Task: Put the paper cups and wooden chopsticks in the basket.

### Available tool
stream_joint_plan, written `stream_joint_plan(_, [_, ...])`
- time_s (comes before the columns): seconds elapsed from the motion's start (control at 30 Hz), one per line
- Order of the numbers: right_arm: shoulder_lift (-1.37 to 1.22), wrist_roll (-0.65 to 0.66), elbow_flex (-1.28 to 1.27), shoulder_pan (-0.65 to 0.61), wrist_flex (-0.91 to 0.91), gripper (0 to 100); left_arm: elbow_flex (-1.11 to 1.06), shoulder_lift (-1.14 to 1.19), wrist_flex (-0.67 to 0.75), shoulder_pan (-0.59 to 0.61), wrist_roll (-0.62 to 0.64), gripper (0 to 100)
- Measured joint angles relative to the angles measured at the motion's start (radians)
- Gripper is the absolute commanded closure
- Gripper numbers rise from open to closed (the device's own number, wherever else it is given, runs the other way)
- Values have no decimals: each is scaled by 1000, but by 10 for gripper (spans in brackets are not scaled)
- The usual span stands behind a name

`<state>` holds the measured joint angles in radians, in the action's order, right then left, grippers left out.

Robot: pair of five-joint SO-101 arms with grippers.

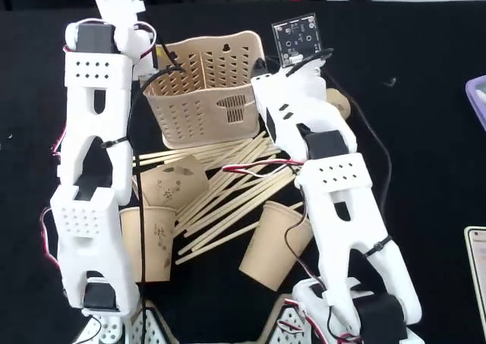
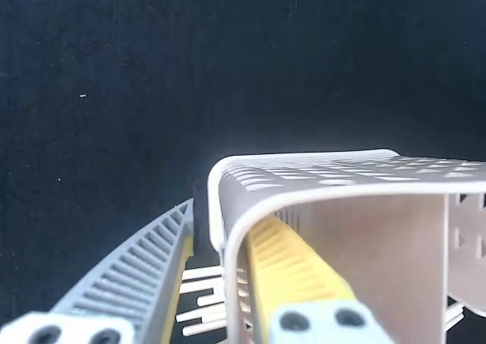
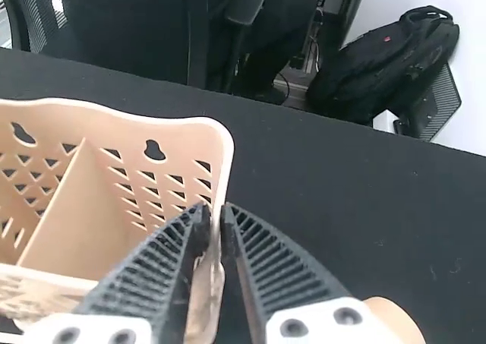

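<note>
Beige basket (image 1: 205, 108), by the table's (image 1: 425, 131) far edge, is pinched at opposite walls by the closed left gripper (image 2: 222, 213) and right gripper (image 3: 215, 209), seemingly for steadying; paper cups (image 1: 273, 245) and wooden chopsticks (image 1: 228, 200) are left scattered mid-table.

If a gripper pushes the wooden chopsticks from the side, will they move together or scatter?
The wooden chopsticks look thin and straight, so probably stiff and light. They lie loose, fanned and overlapping on the black table, so a push would likely scatter or roll them rather than move them together. Lying so flat, a single one may be hard to pinch.
</note>
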<state>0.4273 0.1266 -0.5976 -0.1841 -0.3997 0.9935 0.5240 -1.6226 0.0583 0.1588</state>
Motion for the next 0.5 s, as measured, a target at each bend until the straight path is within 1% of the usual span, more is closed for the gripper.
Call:
stream_joint_plan(0.07, [-2,0,0,2,0,809,9,0,0,0,0,893])
stream_joint_plan(0.1, [0,0,2,8,2,783,15,0,0,2,0,893])
stream_joint_plan(0.17, [0,0,0,17,2,789,25,0,3,9,2,879])
stream_joint_plan(0.27, [-11,0,2,21,8,817,38,0,8,5,2,801])
stream_joint_plan(0.37, [-54,0,23,23,8,822,68,0,8,6,2,743])
stream_joint_plan(0.5, [-75,0,72,23,8,823,98,0,8,6,2,736])
